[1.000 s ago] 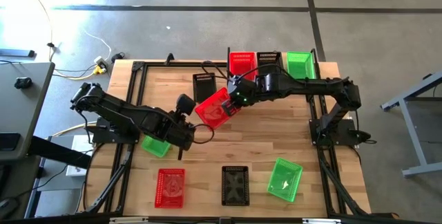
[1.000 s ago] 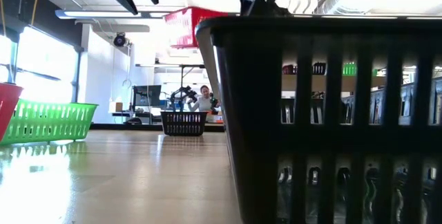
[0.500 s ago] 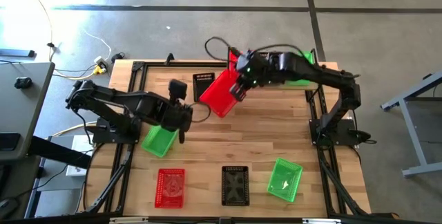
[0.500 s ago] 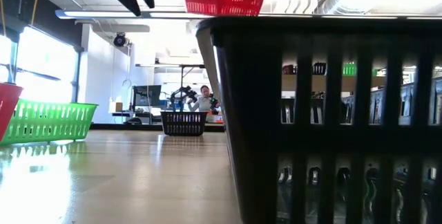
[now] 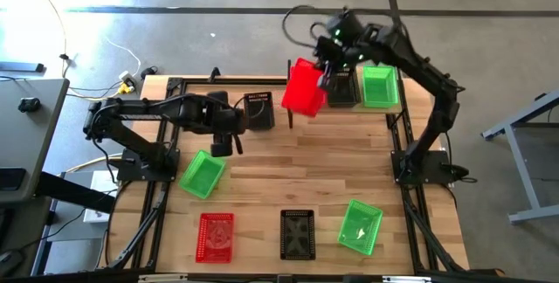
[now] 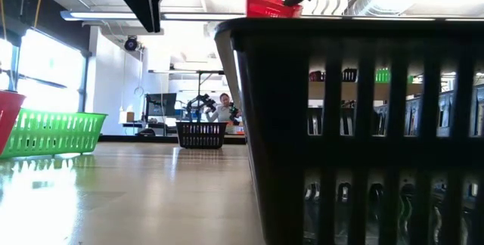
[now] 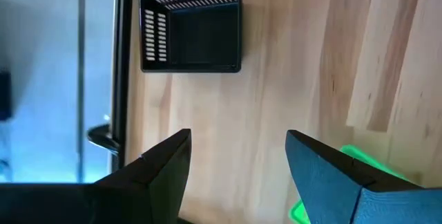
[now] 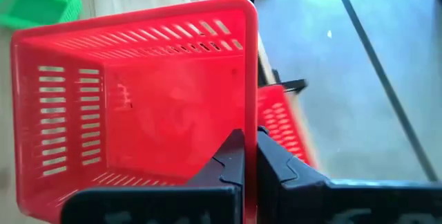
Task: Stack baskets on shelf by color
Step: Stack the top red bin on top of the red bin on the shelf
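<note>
Right gripper (image 8: pixel 248 156) is clamped on the rim of a red basket (image 5: pixel 305 87), one finger inside the wall and one outside. High view: the basket hangs in the air, tilted, over the far edge of the table (image 5: pixel 349 169), at the left end of the shelf (image 5: pixel 395 86). Right wrist view: a second red basket (image 8: pixel 283 131) lies just beyond the held one, partly hidden by its wall. I cannot tell whether the two touch.

Also at the shelf, high view: a black basket (image 5: pixel 342 91) in the middle and a green basket (image 5: pixel 379 86) at the right end, side by side.

Left gripper (image 7: pixel 238 162) hovers with its fingers (image 7: pixel 162 165) spread and nothing between them. High view: it sits over the far-left part of the table, just beside a lone black basket (image 5: pixel 258 111) that rests on the wood. Left wrist view: this basket lies ahead of the fingertips, apart from them, open side up.

Other baskets on the table, high view:
- green basket near the left side (image 5: pixel 201 176), tilted in plan
- red basket at the near edge (image 5: pixel 215 236)
- black basket at the near edge (image 5: pixel 298 233), to the right of the red one
- green basket at the near right (image 5: pixel 360 227), tilted in plan

Low view: the near black basket fills most of the frame. The held red basket shows above it.
</note>
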`<state>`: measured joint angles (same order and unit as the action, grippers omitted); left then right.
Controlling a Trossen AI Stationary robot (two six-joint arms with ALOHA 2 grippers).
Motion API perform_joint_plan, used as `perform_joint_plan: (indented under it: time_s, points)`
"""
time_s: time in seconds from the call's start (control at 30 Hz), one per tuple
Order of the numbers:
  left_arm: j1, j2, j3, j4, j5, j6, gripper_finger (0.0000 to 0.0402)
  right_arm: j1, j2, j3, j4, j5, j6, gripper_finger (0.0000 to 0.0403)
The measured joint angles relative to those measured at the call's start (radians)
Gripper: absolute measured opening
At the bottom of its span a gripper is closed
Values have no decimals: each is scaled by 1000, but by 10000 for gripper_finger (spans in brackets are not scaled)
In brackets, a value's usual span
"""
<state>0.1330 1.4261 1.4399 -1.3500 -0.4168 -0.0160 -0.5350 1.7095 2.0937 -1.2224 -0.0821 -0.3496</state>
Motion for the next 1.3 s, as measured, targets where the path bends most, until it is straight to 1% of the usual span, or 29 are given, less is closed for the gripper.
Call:
perform_joint_plan:
  time_s: [0.2, 0.33, 0.47, 0.57, 0.77, 0.9, 1.03, 1.07, 1.3]
  points:
    - [47, 0, 0, 46, 25, -42, 225, -172, 0, 0, -1, -181, -229, 0]
    - [67, 0, 0, 83, 39, -74, 225, -260, 0, 0, -1, -329, -393, 0]
    - [82, 1, 0, 97, 48, -124, 225, -320, 4, 0, 26, -403, -467, 0]
    - [90, 1, 0, 97, 50, -162, 225, -349, 15, 0, 57, -416, -464, 0]
    - [90, 1, 0, 106, 49, -213, 225, -346, 45, 10, 92, -408, -461, 0]
    - [90, 1, 0, 122, 49, -217, 225, -331, 105, 107, 39, -398, -410, 0]
    - [90, 1, 0, 125, 49, -219, 225, -321, 192, 250, -115, -397, -385, 0]
    - [90, 1, 0, 125, 49, -220, 225, -321, 213, 265, -144, -397, -388, 0]
    - [89, 2, 0, 125, 73, -220, 225, -317, 227, 183, -151, -382, -420, 0]
